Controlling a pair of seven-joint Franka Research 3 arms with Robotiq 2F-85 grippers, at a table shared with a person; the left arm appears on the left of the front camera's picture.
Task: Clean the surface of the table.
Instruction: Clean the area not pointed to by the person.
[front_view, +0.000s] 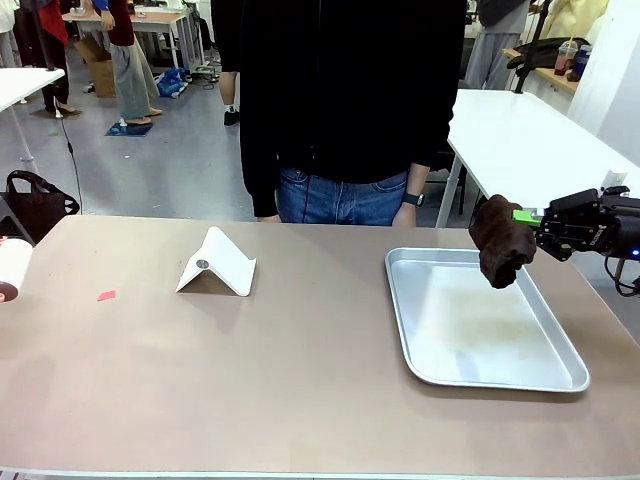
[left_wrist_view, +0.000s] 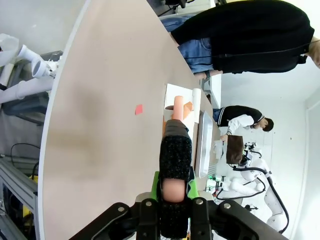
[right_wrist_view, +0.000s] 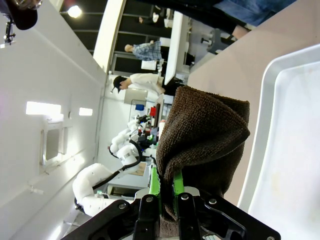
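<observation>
the tan-brown table (front_view: 300, 400) has a smooth matte top and a rounded near edge. on its right side lies a shallow silver tray (front_view: 470, 335), slightly askew, with a faint brownish smear on its floor. left of the middle stands a white folded piece (front_view: 217, 263), tent-like. farther left, a small red scrap (front_view: 106, 295) lies flat.

One tan table (front_view: 300, 400), with one silver tray (front_view: 497, 384) at right, one white folded stand (front_view: 218, 262) left of centre and one small red scrap (front_view: 106, 295) farther left. One brown cloth (front_view: 498, 245) above the tray's far right corner and one pale cylinder (front_view: 10, 270) at the left edge. Two grippers, left gripper (left_wrist_view: 174, 187) and right gripper (front_view: 530, 215); one person (front_view: 340, 90) at the far side.
</observation>
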